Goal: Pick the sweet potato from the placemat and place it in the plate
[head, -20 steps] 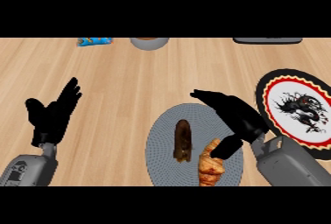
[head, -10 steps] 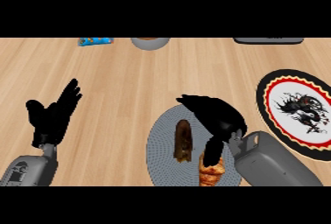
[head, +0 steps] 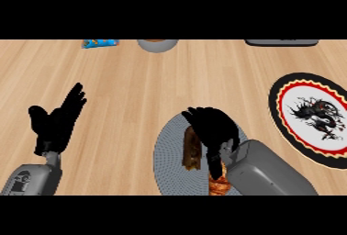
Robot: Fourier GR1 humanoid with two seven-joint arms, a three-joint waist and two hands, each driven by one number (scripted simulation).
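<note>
A brown sweet potato point(head: 193, 149) lies lengthwise on the round grey placemat point(head: 168, 151) at the lower middle. My right hand point(head: 213, 128) hangs over its right side with fingers bent downward, not closed round it; whether it touches is hidden. A second orange-brown food item point(head: 220, 187) peeks out below my right forearm. The plate point(head: 313, 119), white with a dragon picture and a red-black rim, lies at the right. My left hand point(head: 55, 121) rests open at the left, fingers up.
At the counter's far edge stand a grey bowl point(head: 158, 44), a blue packet point(head: 99, 43) and a dark flat object point(head: 281, 42). My right forearm point(head: 267, 172) covers part of the placemat.
My right hand has moved left from near the plate to above the sweet potato, and its fingers have bent downward. The left hand has stayed still.
</note>
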